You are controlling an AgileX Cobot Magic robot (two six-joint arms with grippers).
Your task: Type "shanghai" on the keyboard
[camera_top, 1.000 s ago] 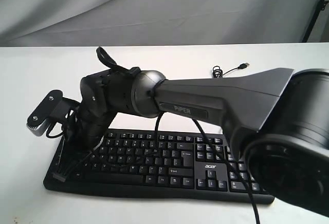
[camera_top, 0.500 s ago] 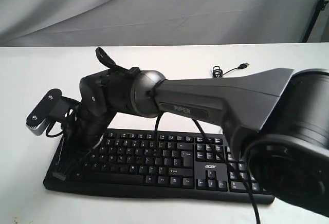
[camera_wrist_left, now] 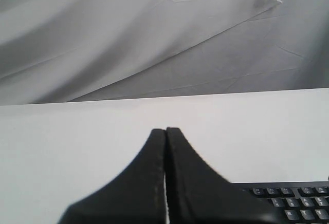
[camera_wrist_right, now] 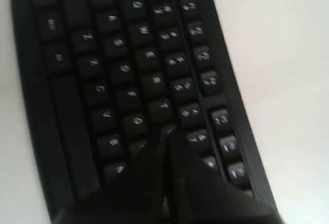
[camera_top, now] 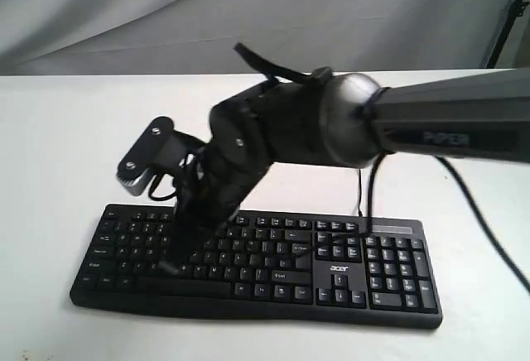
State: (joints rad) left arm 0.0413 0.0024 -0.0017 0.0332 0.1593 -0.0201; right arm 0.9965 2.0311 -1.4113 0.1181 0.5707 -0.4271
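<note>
The right gripper (camera_wrist_right: 165, 134) has moved from the keyboard's (camera_top: 348, 282) left end toward the middle letters — fingers clenched on nothing, tip beside G, probably lining up "h". The keyboard lies flat on the white tabletop (camera_top: 66, 146). The left gripper (camera_wrist_left: 165, 131) — also clenched, empty — hangs clear of the keys.

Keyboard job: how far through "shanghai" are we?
Done: cannot tell; no view shows typed letters. In hand: the shut right hand points its tip at the middle letter rows of the wide black plastic keyboard. Left: any remaining letters; the shut left hand is off the keys.
</note>
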